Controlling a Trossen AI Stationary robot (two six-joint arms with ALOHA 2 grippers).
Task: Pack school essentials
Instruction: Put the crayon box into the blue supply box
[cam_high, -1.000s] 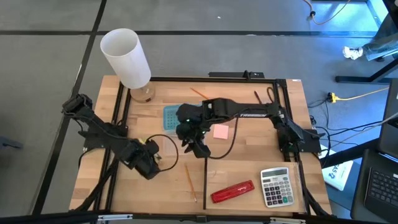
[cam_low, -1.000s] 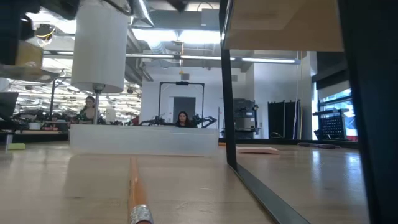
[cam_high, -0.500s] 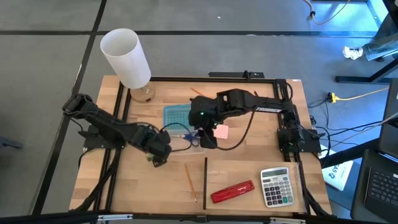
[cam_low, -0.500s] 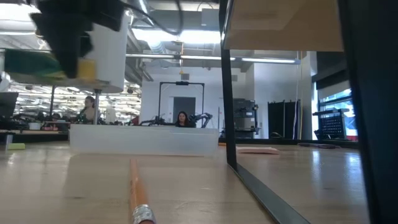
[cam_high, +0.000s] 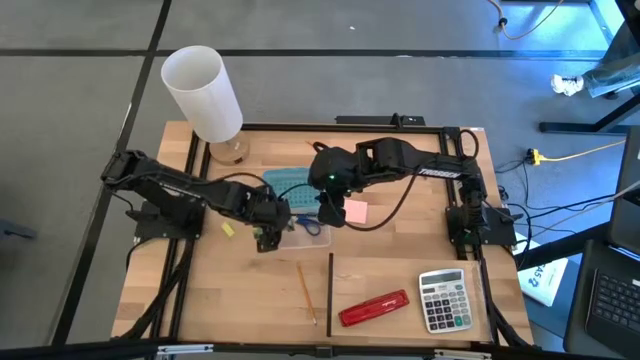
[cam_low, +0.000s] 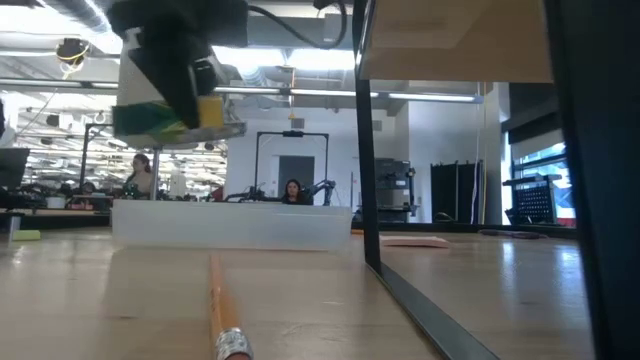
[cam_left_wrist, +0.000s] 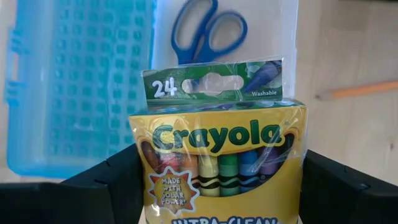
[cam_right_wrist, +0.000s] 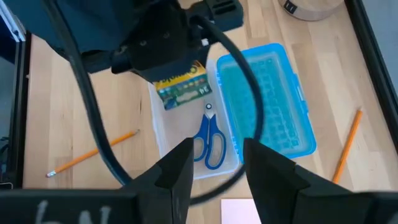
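Note:
The yellow-green crayon box (cam_left_wrist: 217, 140) sits in my left gripper (cam_left_wrist: 221, 183), above the clear pencil-case tray (cam_high: 300, 228). The tray's blue lid (cam_high: 282, 184) lies open on its far side. The blue-handled scissors (cam_left_wrist: 205, 31) lie flat in the tray. My right gripper (cam_high: 326, 207) hovers open just right of the tray, above the scissors (cam_right_wrist: 208, 142). The pink sticky-note pad (cam_high: 355, 211) lies flat beside it. An orange pencil (cam_high: 305, 290) and a black frame bar lie nearer. A tiny yellow eraser (cam_high: 227, 229) lies left of the tray. My left gripper pinches the crayon box between its two fingers (cam_left_wrist: 109, 180), one on each narrow side (cam_left_wrist: 138, 165) of the box's lower part. The fingers come from above, pointing down. The box is lifted clear over the tray, its green hang-tab end (cam_left_wrist: 211, 81) pointing away from the gripper.
A white cylinder (cam_high: 203, 92) on a wooden base stands at the far left corner. The red stapler (cam_high: 373, 308) and grey calculator (cam_high: 443, 298) lie near the near right edge. Another pencil (cam_high: 320, 150) lies by the far edge. Black frame bars (cam_high: 195, 170) border the table.
My left gripper has carried the crayon box from the near left of the table toward the right and far side, until it hangs over the tray. My right gripper has drawn back from the tray toward the far edge, and the scissors now show lying in the tray.

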